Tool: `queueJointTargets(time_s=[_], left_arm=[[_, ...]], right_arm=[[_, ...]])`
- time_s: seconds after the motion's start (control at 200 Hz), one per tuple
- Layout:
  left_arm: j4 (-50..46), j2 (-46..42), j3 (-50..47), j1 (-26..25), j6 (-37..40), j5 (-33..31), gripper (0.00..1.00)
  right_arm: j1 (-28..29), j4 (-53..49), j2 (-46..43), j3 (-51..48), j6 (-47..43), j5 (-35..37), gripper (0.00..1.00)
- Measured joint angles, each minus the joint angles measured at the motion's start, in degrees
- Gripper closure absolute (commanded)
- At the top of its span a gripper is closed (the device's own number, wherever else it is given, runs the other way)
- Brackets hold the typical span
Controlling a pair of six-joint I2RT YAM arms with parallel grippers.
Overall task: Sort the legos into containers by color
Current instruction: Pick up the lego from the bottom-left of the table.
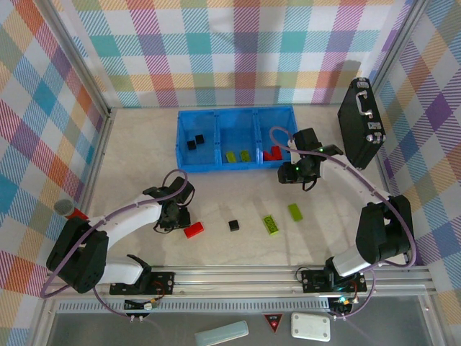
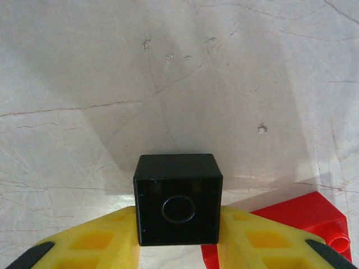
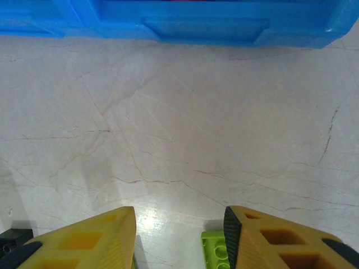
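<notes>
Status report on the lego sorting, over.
Left claw shut on black brick. Right claw open, empty, by blue tray. Red brick beside left claw.

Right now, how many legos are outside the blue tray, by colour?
Black: 2, the loose black lego and the gripped black lego in the left gripper.
Green: 2, nearer green lego and farther green lego.
Red: 1, the red lego.
Total: 5.

I see open table [image 1: 137,158] along the left edge. The blue tray [image 1: 216,170] blocks the far middle, the black briefcase [image 1: 360,122] the far right corner, and loose bricks [image 1: 271,224] dot the near middle.
</notes>
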Motion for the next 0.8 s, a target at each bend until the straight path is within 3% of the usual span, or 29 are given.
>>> queueJointTargets(time_s=[0.415, 0.8], left_arm=[[-0.28, 0.00, 1.22, -0.02, 0.44, -0.46, 0.65], [-3.67, 0.00, 9.22, 0.00, 2.71, -2.36, 0.65]], right_arm=[[0.00, -1.05, -2.27, -0.13, 0.02, 0.00, 0.53], [0.00, -2.19, -6.69, -2.95, 0.20, -0.04, 0.53]])
